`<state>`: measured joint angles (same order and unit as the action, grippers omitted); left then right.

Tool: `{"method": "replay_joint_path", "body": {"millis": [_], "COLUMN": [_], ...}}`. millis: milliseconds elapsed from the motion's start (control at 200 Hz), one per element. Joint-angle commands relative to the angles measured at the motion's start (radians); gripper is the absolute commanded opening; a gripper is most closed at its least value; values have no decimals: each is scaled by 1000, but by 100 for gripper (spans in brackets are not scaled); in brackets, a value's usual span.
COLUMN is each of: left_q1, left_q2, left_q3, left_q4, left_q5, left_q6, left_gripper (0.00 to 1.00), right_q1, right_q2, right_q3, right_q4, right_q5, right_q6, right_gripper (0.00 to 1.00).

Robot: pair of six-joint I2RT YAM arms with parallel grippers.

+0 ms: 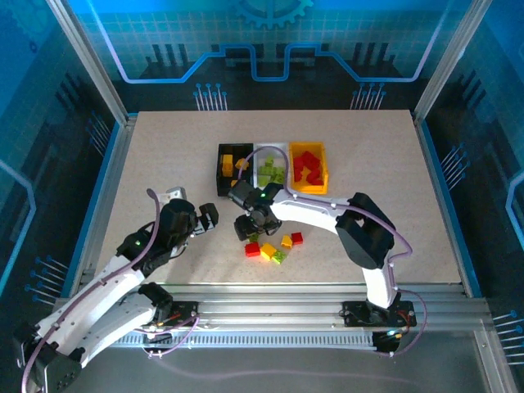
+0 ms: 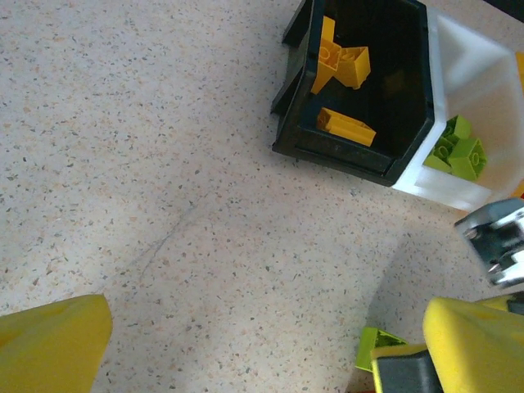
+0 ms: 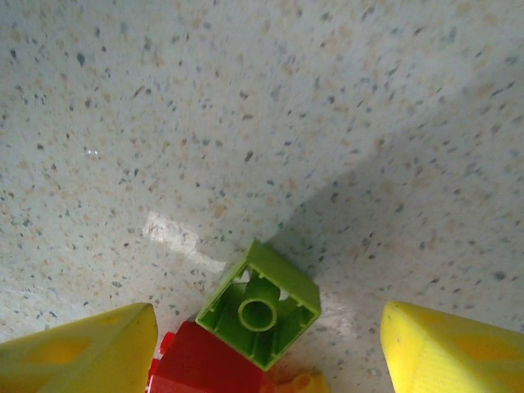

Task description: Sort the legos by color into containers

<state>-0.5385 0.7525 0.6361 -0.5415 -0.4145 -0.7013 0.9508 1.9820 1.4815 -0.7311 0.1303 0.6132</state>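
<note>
My right hand hangs with its fingers spread wide on either side of a lime green brick. The brick lies hollow side up on the counter, touching a red brick and a yellow brick. It looks light, stiff and slick, so I'd pinch its flat side walls squarely. Those neighbours crowd its near side. The white bin, holding greens, sits just beyond. My left hand is spread too, with nothing between its fingers.
</note>
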Motion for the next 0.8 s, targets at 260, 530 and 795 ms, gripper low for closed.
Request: {"method": "replay_joint_path", "body": {"millis": [260, 530, 795], "left_q1": [15, 19, 21], "left_q2": [-50, -51, -48], "left_q3": [-42, -41, -46], "left_q4": [-12, -10, -2], "left_q5": [-2, 1, 9], "left_q6": [3, 2, -1], "left_gripper": [99, 99, 99], "right_q1": [8, -7, -28], "right_q2": [111, 143, 56], "right_q3": [97, 106, 53], "right_q4": [-104, -101, -17], "right_q5": [-4, -24, 6], "right_q6": [50, 46, 48], "right_gripper": [69, 52, 35]}}
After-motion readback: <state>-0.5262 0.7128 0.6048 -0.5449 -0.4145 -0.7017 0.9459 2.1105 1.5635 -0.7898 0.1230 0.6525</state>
